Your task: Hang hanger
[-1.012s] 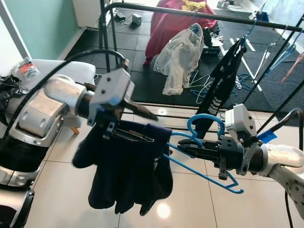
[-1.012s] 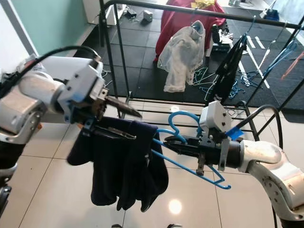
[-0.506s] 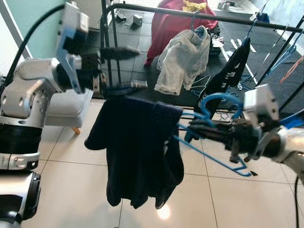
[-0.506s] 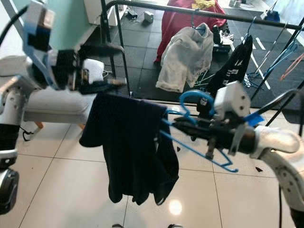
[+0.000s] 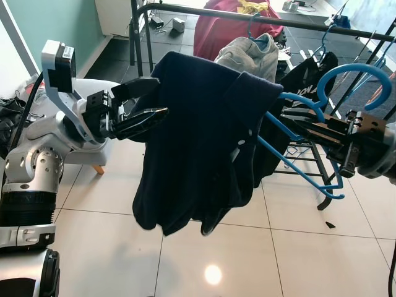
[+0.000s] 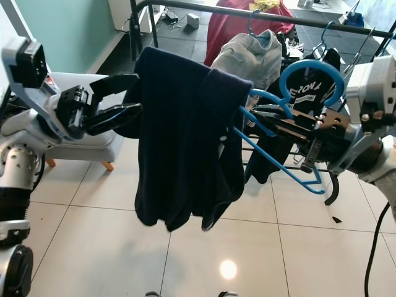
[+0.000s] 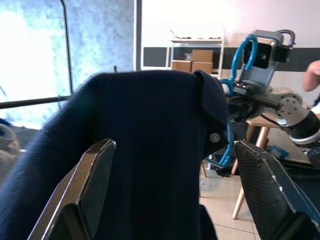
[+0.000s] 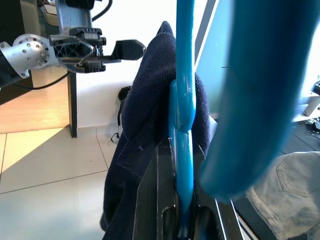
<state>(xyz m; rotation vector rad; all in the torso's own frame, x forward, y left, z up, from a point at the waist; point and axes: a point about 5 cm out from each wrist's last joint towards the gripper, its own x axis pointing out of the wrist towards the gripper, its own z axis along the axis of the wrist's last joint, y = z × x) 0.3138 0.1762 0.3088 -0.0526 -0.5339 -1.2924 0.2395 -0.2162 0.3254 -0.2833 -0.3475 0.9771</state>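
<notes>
Right gripper (image 6: pixel 281 127) clenched on blue hanger (image 5: pixel 309 158), hook raised toward far rail (image 5: pixel 260 18); left gripper (image 5: pixel 145 105) released beside shirt (image 5: pixel 198 142) (steadying, likely).

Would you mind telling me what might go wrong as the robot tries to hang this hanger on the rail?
The dark garment is bunched over one arm of the blue hanger, so it may slide off. The open left gripper isn't holding it. The right gripper must steer the hook past clothes crowding the rail.
</notes>
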